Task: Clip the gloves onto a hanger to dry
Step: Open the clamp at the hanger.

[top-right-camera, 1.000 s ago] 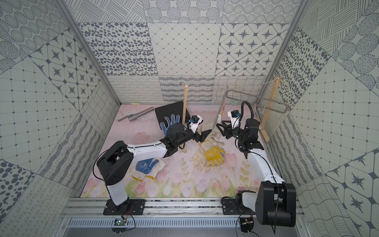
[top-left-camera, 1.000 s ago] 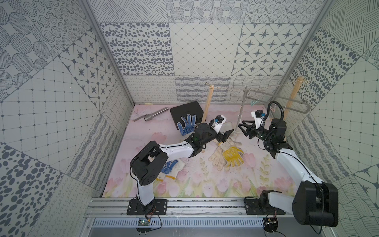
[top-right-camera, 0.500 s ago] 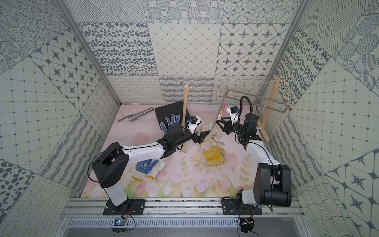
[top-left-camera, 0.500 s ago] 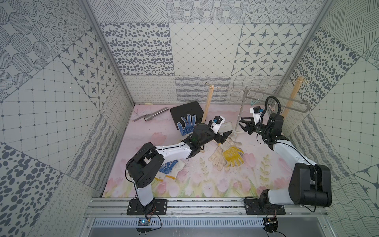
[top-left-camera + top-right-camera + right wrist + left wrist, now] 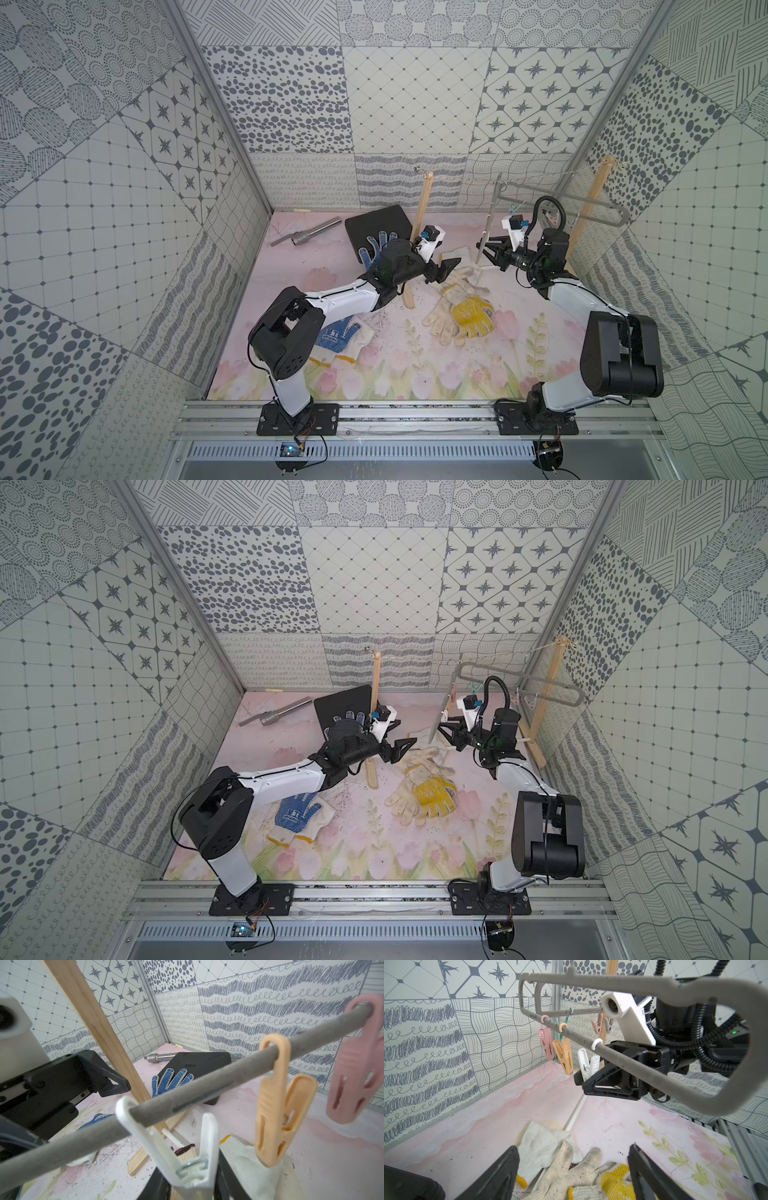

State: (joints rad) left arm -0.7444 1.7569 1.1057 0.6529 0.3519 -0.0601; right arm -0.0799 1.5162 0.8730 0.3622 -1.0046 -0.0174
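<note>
The grey hanger hangs at the back right, and its lower bar carries pastel pegs. My right gripper reaches up under that bar. Its black fingers press both sides of the white peg, so the right gripper is shut on it. My left gripper hovers open and empty over a pile of gloves: dirty cream ones and a yellow-dotted one. Another blue-dotted glove lies on a black pad. A second one lies beside the left arm.
Two wooden posts joined by string stand at the back, the hanger between them. A metal pipe and the black pad lie at the back left. Orange and pink pegs hang beside the white one.
My right gripper has hardly moved and is still up at the hanger's bar, at the white peg. The left gripper has moved a little back and to the left and stays open.
</note>
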